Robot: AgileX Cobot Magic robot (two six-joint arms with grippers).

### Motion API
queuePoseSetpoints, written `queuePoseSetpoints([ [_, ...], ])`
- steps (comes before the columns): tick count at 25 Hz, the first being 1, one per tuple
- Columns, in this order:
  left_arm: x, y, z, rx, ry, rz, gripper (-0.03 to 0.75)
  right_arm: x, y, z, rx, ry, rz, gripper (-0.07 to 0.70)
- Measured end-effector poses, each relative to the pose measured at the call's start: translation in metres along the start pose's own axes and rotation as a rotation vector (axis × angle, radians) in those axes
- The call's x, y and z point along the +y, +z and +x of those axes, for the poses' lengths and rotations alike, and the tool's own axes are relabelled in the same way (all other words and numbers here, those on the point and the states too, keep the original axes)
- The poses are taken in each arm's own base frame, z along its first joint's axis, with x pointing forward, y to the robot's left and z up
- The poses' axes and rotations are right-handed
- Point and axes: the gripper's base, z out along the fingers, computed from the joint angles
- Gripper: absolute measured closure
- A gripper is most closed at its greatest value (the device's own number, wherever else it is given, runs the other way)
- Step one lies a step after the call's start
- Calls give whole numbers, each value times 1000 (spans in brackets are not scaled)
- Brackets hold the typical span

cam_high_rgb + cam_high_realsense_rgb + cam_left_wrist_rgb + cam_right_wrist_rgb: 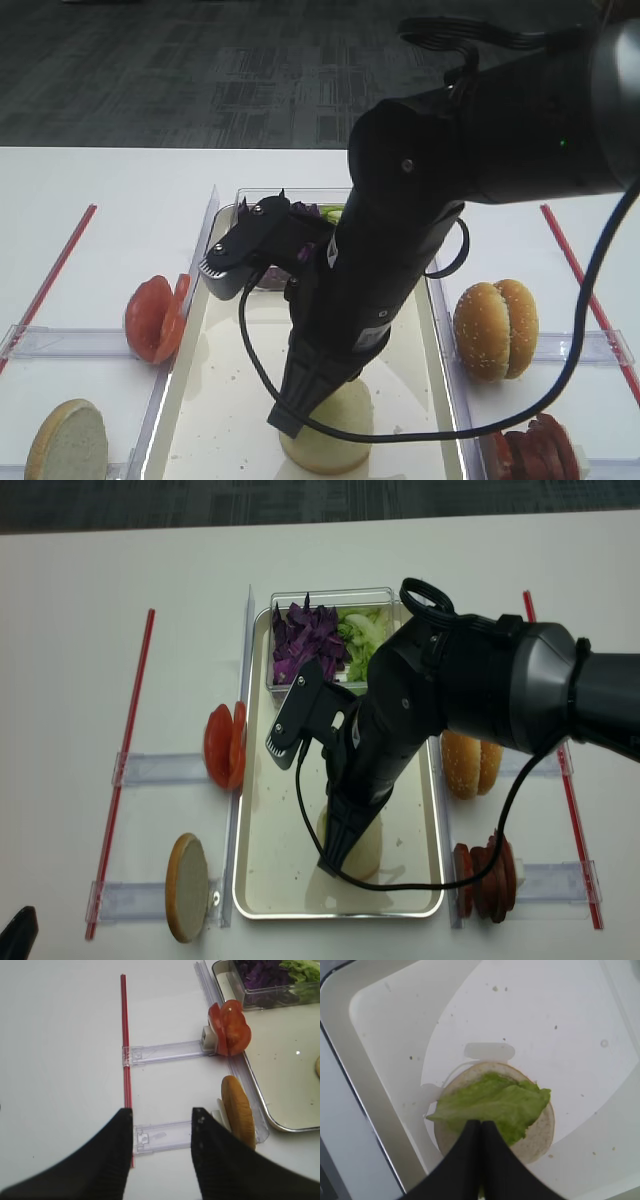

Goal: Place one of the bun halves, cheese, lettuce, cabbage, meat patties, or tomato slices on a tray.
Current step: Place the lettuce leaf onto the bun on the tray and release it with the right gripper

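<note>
My right gripper is shut on a light green lettuce leaf, which hangs over or lies on the pale cut face of a bun half on the cream tray. From above, the right arm covers most of that bun half. Over bare table to the left of the tray, my left gripper stands open and holds nothing. Tomato slices and another bun half stand on edge left of the tray. Sesame bun halves and meat patties stand on its right. Cheese is out of view.
A clear tub at the tray's far end holds purple cabbage and more lettuce. Clear plastic holders carry the slices. Red strips run along both outer sides of the white table.
</note>
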Motion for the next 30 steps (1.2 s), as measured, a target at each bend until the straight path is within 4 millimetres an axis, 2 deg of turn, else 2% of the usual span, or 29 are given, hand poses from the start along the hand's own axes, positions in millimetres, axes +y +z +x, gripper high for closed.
queuePoseSetpoints([
  [18, 0, 0, 0, 0, 0, 0, 444, -1, 19, 7, 100, 23, -31, 603],
  [30, 0, 0, 0, 0, 0, 0, 444, 0, 20, 9, 122, 27, -37, 603],
])
